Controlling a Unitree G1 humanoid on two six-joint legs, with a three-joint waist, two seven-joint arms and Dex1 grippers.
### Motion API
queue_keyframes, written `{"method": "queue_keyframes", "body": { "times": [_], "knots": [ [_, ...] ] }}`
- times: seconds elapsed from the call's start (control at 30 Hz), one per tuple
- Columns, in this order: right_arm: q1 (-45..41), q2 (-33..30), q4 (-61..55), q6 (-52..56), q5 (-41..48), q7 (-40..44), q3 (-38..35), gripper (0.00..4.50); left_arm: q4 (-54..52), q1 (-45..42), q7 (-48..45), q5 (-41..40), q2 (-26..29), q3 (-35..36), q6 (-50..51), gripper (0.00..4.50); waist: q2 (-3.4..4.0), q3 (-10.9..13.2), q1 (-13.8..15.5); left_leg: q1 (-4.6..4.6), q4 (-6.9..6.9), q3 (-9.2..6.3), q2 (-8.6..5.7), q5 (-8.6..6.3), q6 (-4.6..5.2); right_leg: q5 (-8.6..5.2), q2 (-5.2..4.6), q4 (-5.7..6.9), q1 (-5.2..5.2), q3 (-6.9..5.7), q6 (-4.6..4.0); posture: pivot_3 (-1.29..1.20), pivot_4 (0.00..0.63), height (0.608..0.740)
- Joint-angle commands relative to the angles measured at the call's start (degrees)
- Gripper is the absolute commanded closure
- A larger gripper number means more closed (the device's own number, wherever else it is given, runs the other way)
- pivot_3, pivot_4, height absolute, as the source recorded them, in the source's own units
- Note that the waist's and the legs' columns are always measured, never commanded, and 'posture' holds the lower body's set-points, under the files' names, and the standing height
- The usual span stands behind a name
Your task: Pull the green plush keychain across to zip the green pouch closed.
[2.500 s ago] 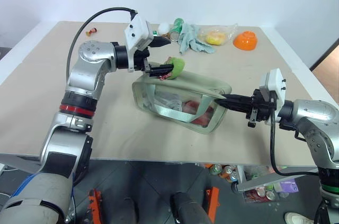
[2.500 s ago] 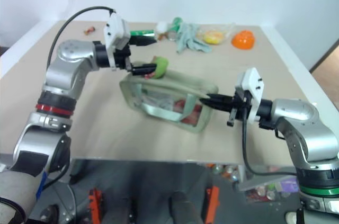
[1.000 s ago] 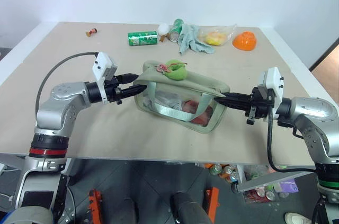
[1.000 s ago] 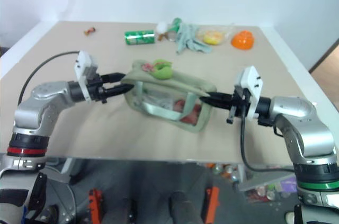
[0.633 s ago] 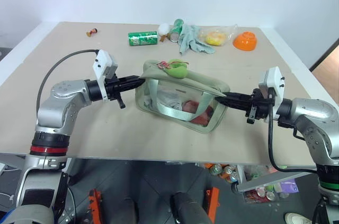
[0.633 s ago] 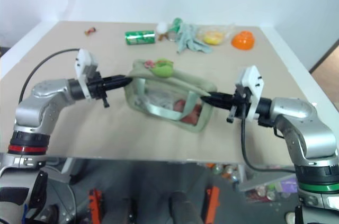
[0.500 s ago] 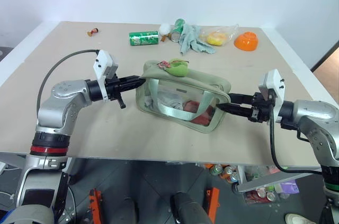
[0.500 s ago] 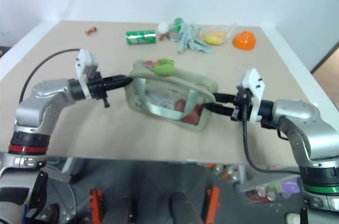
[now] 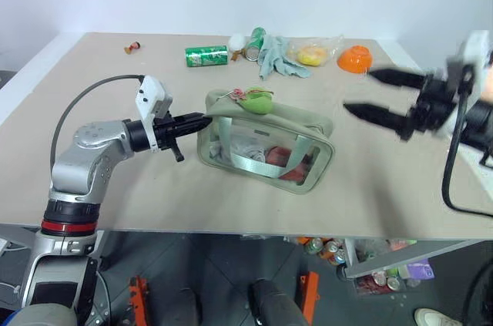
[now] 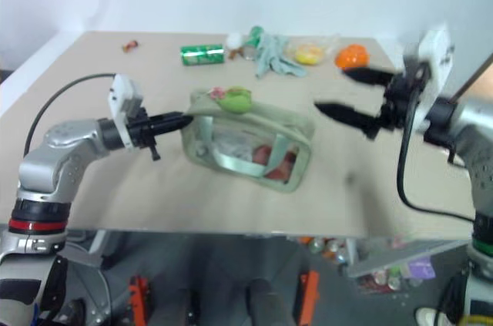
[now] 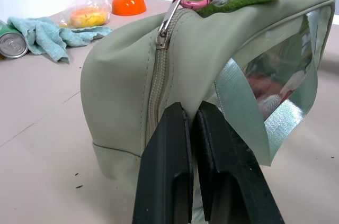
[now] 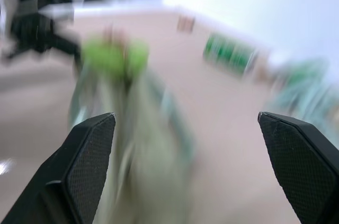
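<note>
The green pouch [image 9: 262,122] stands mid-table, with red items showing through its clear side. On its top near the left end lies the green plush keychain [image 9: 258,100], clipped by a pink ring to the zipper slider [image 11: 164,34]. My left gripper [image 9: 199,119] points level at the pouch's left end and is shut on the fabric beside the zipper; its fingers [image 11: 167,160] press together there. My right gripper [image 9: 358,91] hangs wide open in the air, above and to the right of the pouch, touching nothing.
Along the table's far side lie a green soda can [image 9: 206,55], a second can [image 9: 258,35], a grey-green cloth glove [image 9: 281,56], a plastic bag with something yellow [image 9: 313,54], an orange bowl [image 9: 355,58] and a small red item [image 9: 132,48].
My right gripper has let go of the pouch's right end, opened wide and risen clear of it. My left gripper has closed on the pouch's left end and stayed there.
</note>
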Motion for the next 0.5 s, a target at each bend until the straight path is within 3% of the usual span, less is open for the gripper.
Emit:
{"method": "queue_keyframes", "body": {
  "times": [0.03, 0.2, 0.5],
  "knots": [
    [-4.32, 4.95, -2.81, -2.98, -3.37, -1.06, 8.47, 0.02, -2.58, 0.33, 0.12, -1.13, -0.57, -0.46, 0.22, 4.5, 0.0, 0.0, 0.04, -0.01, -0.02, -0.03, 0.0, 0.0, 0.0, -0.01, 0.0, 0.0, 0.0, -0.02, -0.01, 0.0, 0.15, 0.74],
    [-9.32, 12.16, -3.19, -3.46, -5.92, -1.54, 16.13, 0.02, -3.14, 0.63, 0.77, -1.32, -1.1, -0.64, 0.2, 4.5, 0.01, 0.01, 0.56, -0.4, -0.01, -0.04, -0.08, 0.0, 0.0, -0.08, -0.16, -0.01, -0.24, -0.05, 0.1, 0.0, 0.15, 0.74],
    [-9.62, 14.98, 0.96, -7.38, -10.37, 0.45, 18.62, 0.02, -3.92, 1.34, 1.77, -1.75, -1.08, -0.63, 0.28, 4.5, 0.01, 0.01, 0.85, -0.78, 0.03, -0.26, -0.19, -0.04, 0.0, -0.1, -0.38, -0.13, -0.39, -0.33, 0.14, 0.0, 0.15, 0.74]
  ]
}}
